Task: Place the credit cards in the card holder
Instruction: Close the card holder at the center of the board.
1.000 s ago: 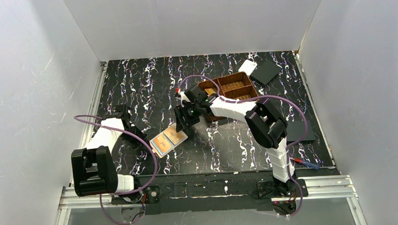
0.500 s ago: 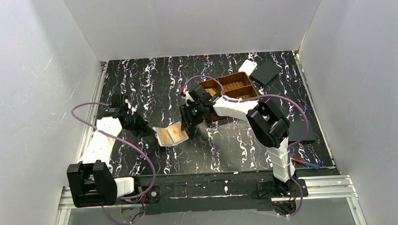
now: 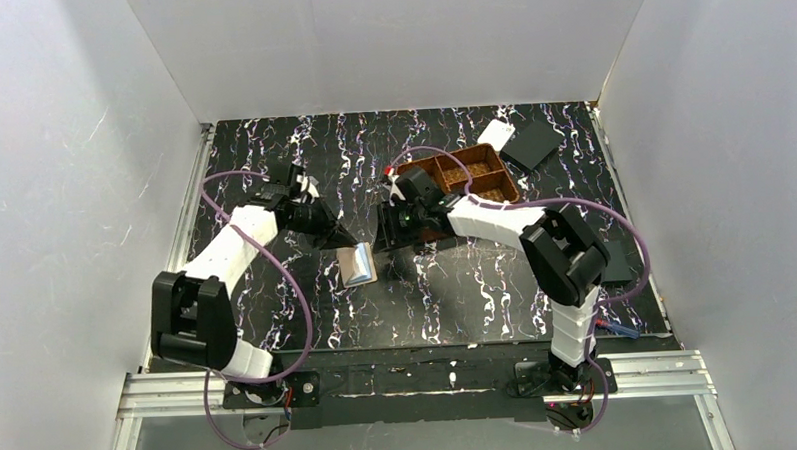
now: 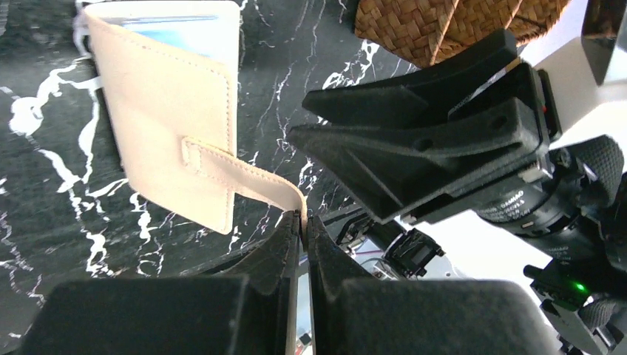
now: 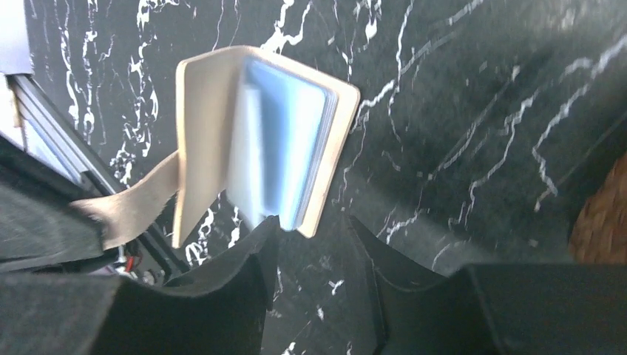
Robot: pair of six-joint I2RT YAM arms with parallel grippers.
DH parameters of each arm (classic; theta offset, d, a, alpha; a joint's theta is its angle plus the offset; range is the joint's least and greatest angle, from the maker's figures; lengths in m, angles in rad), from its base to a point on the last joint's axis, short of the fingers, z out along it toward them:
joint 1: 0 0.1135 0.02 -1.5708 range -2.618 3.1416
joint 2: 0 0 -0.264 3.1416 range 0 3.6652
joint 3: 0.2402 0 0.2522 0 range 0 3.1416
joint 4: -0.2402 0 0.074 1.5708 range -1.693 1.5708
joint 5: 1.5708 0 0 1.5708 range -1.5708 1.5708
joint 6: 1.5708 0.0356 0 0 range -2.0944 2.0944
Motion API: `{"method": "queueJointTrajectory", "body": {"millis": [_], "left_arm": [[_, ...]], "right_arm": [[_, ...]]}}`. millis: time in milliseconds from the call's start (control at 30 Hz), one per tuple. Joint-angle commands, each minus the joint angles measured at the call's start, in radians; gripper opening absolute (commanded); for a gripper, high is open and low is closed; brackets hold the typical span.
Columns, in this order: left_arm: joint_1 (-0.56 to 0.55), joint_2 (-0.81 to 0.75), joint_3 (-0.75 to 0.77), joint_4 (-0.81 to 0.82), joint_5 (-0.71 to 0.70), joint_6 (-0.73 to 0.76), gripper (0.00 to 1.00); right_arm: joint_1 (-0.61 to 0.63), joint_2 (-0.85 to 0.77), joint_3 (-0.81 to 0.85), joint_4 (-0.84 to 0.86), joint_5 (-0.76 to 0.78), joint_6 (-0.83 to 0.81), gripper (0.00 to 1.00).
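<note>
The card holder [image 3: 357,263], half folded (blue inner face showing), is set near the middle of the desk [image 3: 272,149]. Its strap [image 4: 244,177] is pinched by the left claw [image 4: 303,222]. The right claw [image 5: 314,229] is spread, empty, beside it. Folding seems in hand; next, the flap must be pressed shut squarely.

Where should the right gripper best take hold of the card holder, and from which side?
Probably the free cover edge of the card holder, approached from the side opposite the strap, which the left gripper pinches. The holder stands half open, so that thin edge fits the open right gripper.
</note>
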Motion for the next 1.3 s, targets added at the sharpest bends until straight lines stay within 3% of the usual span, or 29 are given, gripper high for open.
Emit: {"method": "queueJointTrajectory", "body": {"millis": [0, 200, 567, 733, 900, 1100, 1267], "left_arm": [[-0.042, 0.040, 0.019, 0.074, 0.051, -0.029, 0.00], [-0.082, 0.156, -0.014, 0.207, 0.104, -0.068, 0.00], [-0.138, 0.330, 0.043, 0.276, 0.135, -0.042, 0.01], [-0.137, 0.274, 0.078, 0.225, 0.147, 0.026, 0.31], [-0.113, 0.171, 0.093, 0.146, 0.165, 0.090, 0.53], [-0.056, 0.023, 0.064, 0.037, 0.154, 0.170, 0.63], [-0.028, -0.020, -0.009, 0.009, 0.145, 0.219, 0.62]], "right_arm": [[-0.003, -0.101, -0.085, 0.072, 0.052, 0.095, 0.44], [-0.003, -0.190, -0.122, 0.039, 0.090, 0.082, 0.44], [-0.001, -0.230, -0.182, 0.071, 0.050, 0.092, 0.47], [-0.002, -0.243, -0.209, 0.100, 0.017, 0.073, 0.52], [-0.002, -0.227, -0.266, 0.230, -0.070, 0.101, 0.59], [0.002, -0.163, -0.299, 0.375, -0.134, 0.171, 0.66], [0.002, -0.156, -0.313, 0.450, -0.113, 0.261, 0.69]]}}
